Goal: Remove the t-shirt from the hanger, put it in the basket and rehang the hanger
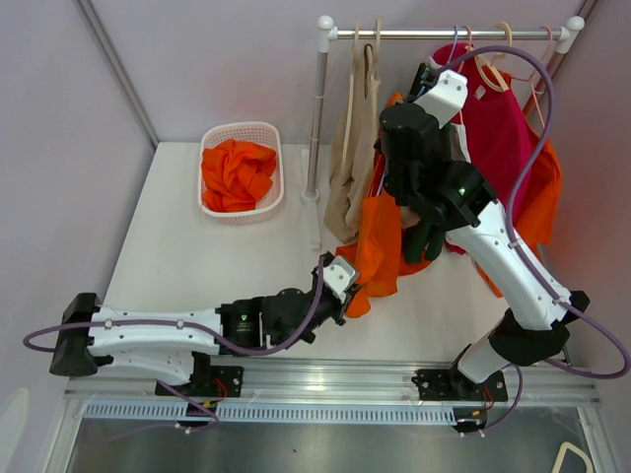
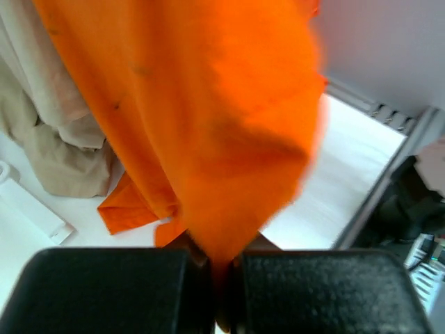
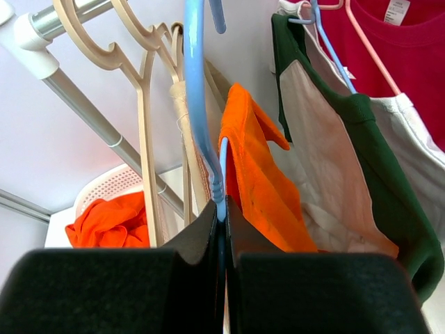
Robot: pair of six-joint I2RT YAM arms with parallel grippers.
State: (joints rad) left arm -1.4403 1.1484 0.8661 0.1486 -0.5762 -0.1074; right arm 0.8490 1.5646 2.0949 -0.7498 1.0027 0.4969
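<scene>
White arm shells (image 1: pixel 148 335), black joints (image 1: pixel 406 128), purple cables (image 1: pixel 549 99), green status light (image 1: pixel 461 186), black jaws

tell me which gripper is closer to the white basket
Left. The left gripper holds the orange t-shirt's hem over the table, right of the basket; the right gripper is farther right, up at the rail on the blue hanger.

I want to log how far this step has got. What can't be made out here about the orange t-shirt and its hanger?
Top view: the right arm hides where the right gripper meets the blue hanger.
Left wrist view: the orange t-shirt fills the upper middle of the frame, hiding the hanger; its right edge is blurred.
Right wrist view: the fingers cut off the hanger's lower part, so whether the t-shirt hangs on it is unclear.
</scene>
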